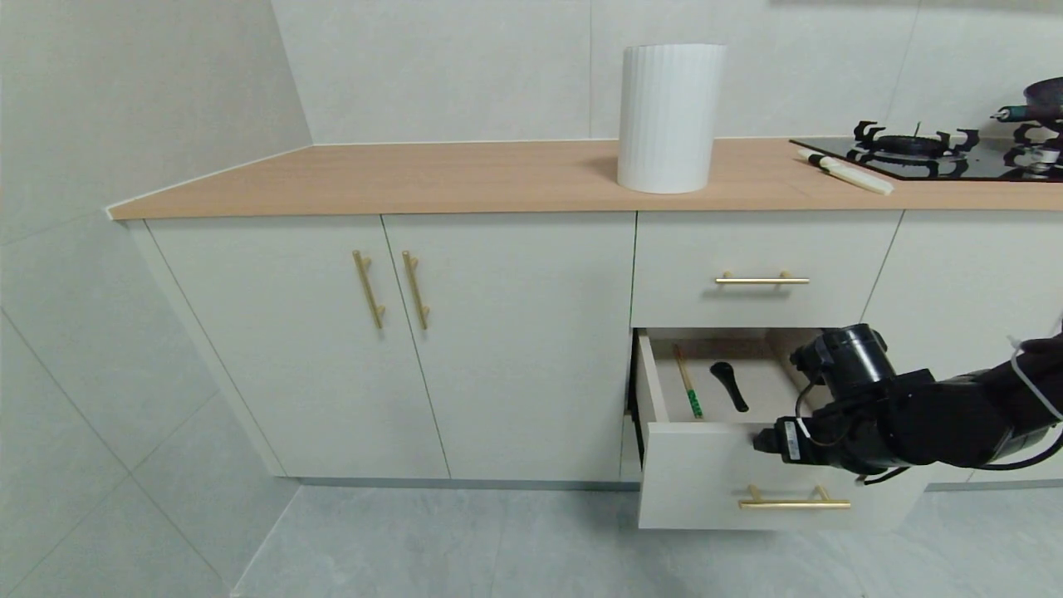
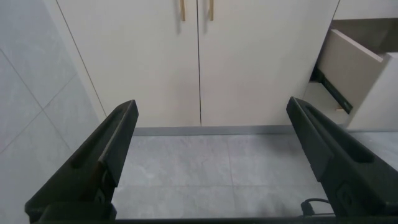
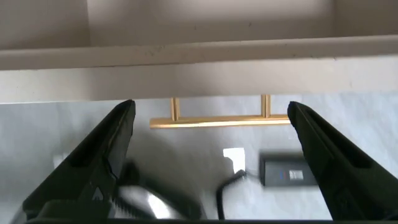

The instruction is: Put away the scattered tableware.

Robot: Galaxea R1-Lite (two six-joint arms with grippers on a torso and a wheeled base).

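Note:
The lower drawer stands pulled out. Inside it lie a pair of chopsticks with green ends and a black spoon. My right gripper hovers at the drawer front's top edge, just above the gold handle. In the right wrist view the right gripper is open and holds nothing, with the drawer front and its handle between the fingers. My left gripper is open and empty, low over the floor, facing the cabinet doors. A white-handled utensil lies on the counter by the stove.
A tall white ribbed container stands on the wooden counter. The gas stove is at the far right. The upper drawer and double doors are closed. The open drawer juts out over the grey floor.

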